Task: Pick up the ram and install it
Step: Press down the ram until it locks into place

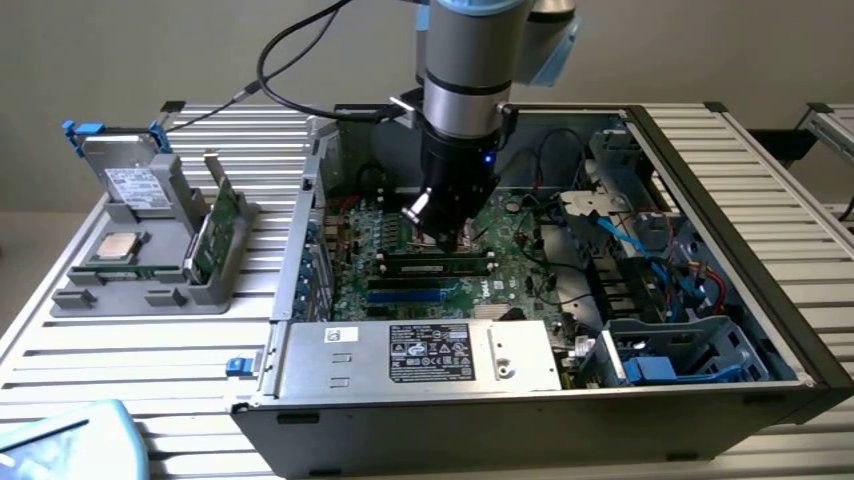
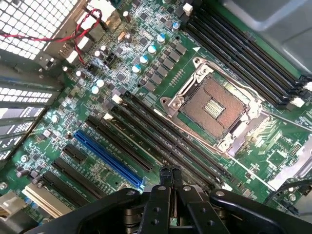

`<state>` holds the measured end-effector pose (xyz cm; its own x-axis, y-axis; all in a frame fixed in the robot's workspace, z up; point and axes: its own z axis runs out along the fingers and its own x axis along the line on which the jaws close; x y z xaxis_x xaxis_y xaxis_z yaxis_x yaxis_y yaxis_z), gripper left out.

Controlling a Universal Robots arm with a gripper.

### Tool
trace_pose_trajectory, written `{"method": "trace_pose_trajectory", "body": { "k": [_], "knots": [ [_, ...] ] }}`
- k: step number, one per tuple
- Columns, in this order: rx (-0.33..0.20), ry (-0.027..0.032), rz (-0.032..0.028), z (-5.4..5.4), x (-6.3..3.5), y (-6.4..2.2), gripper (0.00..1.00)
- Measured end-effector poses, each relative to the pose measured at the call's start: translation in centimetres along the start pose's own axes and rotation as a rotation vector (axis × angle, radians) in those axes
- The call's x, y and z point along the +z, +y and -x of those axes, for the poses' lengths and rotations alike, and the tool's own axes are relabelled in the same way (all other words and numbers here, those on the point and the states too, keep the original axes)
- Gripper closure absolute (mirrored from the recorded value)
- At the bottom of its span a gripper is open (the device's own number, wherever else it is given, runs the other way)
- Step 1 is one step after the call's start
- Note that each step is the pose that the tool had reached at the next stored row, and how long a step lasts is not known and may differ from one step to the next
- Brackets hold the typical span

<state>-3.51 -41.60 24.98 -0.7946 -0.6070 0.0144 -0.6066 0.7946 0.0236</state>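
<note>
My gripper (image 1: 446, 238) reaches down into the open computer case (image 1: 747, 200), its tips just over the motherboard (image 1: 514, 235). Its fingers (image 2: 165, 176) are pressed together, shut on nothing that shows. Right in front of the tips in the exterior view, a green ram (image 1: 434, 266) with black chips lies along the memory slots. A second green ram stick (image 1: 218, 228) stands on edge in the grey holder (image 1: 134, 295) on the exterior view's left. In the wrist view my gripper (image 2: 169, 173) hovers over long black memory slots (image 2: 146, 131) next to the empty processor socket (image 2: 214, 105).
The holder also carries a square silver processor (image 1: 120, 245) and a grey drive (image 1: 134, 185) with a white label. A labelled power supply (image 1: 420, 355) fills the case's near side. Blue and black cables (image 1: 654, 250) crowd the drive bays on the exterior view's right. A blue expansion slot (image 2: 107, 158) runs beside the memory slots.
</note>
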Motion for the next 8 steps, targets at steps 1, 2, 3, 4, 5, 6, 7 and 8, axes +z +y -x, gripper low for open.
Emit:
{"method": "trace_pose_trajectory", "body": {
  "k": [1,2,3,4,5,6,7,8],
  "knots": [
    [0.008,0.0023,0.0023,-0.01,-0.05,-0.01,0.89],
    [0.020,0.0057,0.0054,-0.02,-0.12,-0.03,0.89],
    [0.028,0.0080,0.0075,-0.03,-0.17,-0.04,0.89],
    [0.036,0.0102,0.0096,-0.04,-0.21,-0.05,0.89],
    [0.044,0.0125,0.0118,-0.05,-0.26,-0.06,0.89],
    [0.053,0.0148,0.0140,-0.06,-0.30,-0.07,0.89],
    [0.061,0.0171,0.0161,-0.07,-0.35,-0.08,0.89],
    [0.069,0.0194,0.0182,-0.08,-0.39,-0.09,0.89]
  ]
}}
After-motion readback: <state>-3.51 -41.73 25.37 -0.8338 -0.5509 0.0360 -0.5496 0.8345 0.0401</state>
